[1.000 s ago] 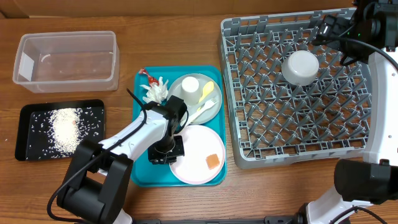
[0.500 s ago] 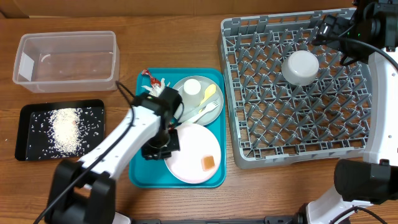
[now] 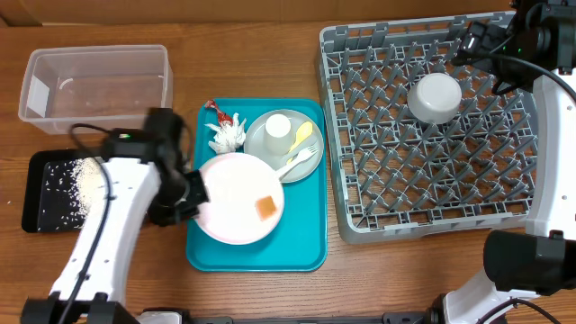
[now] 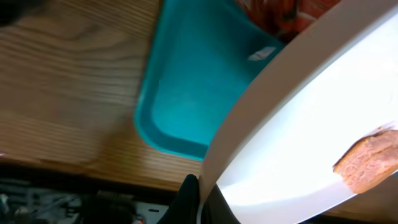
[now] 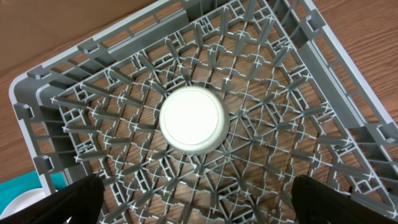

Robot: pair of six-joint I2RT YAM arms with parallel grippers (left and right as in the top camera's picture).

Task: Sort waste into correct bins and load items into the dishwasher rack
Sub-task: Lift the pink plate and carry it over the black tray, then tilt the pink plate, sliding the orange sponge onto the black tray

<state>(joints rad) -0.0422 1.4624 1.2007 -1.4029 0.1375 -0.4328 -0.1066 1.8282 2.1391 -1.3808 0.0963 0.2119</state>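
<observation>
Overhead, the left gripper (image 3: 186,193) is pinched tight on the left rim of the white plate (image 3: 236,196). The plate hangs over the left half of the teal tray (image 3: 306,243), and its edge stays just inside the tray's left rim. A small orange food cube (image 3: 266,207) sits on the plate toward its right side. From the left wrist view the plate looks tilted above the tray floor.

Farther back on the tray lie the crumpled napkin (image 3: 225,135) and the red wrapper (image 3: 211,107). Beside them is the grey plate (image 3: 255,139), carrying the small cup (image 3: 277,126), spoon (image 3: 301,135) and fork (image 3: 301,162).

Left of the arm, the black tray (image 3: 36,211) holds rice (image 3: 83,184), and the clear tub (image 3: 94,85) lies beyond it. On the right, the rack (image 3: 432,180) holds a white bowl (image 3: 436,97), seemingly upside down. The right gripper (image 5: 196,186) is spread wide above it.
</observation>
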